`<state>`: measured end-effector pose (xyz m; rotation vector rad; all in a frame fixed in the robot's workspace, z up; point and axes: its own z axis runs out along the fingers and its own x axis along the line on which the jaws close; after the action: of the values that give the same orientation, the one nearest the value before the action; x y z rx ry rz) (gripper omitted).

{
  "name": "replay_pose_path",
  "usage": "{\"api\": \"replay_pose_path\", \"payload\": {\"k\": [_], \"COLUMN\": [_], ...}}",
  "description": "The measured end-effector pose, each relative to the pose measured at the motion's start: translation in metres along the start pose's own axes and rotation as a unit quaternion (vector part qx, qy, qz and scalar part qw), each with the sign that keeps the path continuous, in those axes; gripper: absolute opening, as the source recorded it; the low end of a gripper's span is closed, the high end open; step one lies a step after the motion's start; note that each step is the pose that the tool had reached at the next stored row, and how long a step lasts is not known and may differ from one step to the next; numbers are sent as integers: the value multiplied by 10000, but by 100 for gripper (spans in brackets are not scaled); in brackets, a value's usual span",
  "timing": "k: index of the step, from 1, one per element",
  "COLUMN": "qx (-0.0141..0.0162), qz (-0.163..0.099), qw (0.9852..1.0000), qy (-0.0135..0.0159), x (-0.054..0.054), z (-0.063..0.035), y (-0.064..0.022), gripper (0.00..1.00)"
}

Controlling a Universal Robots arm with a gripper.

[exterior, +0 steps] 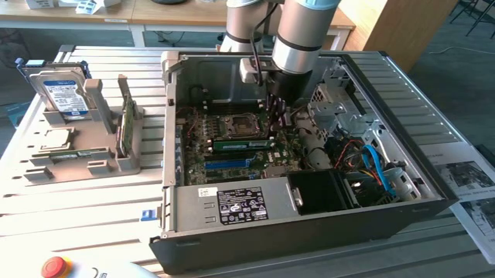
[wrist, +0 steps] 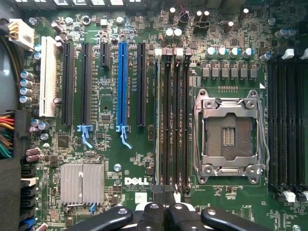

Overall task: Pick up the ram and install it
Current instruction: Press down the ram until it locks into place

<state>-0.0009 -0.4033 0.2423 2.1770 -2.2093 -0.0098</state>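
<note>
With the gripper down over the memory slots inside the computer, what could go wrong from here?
1. The ram lies along a slot beside the open processor socket; if it sits askew, pressing might stress the board.
2. The shut gripper works close to the socket, so a sideways slip might hit it.

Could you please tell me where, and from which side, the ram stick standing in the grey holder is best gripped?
Probably by its upper long edge, coming straight down from above. The ram stick stands on edge in the grey holder, whose posts seem to hem in its lower part, so the free top is the reachable part. I would pinch across the two flat faces, near the middle.
</note>
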Motion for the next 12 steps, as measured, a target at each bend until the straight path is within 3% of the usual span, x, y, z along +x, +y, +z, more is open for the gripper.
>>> {"api": "replay_pose_path", "payload": {"k": [12], "qx": [-6], "qz": [-1], "qw": [10000], "qy": [0], "x": [1], "z": [-54], "y": [-1], "gripper": [10]}}
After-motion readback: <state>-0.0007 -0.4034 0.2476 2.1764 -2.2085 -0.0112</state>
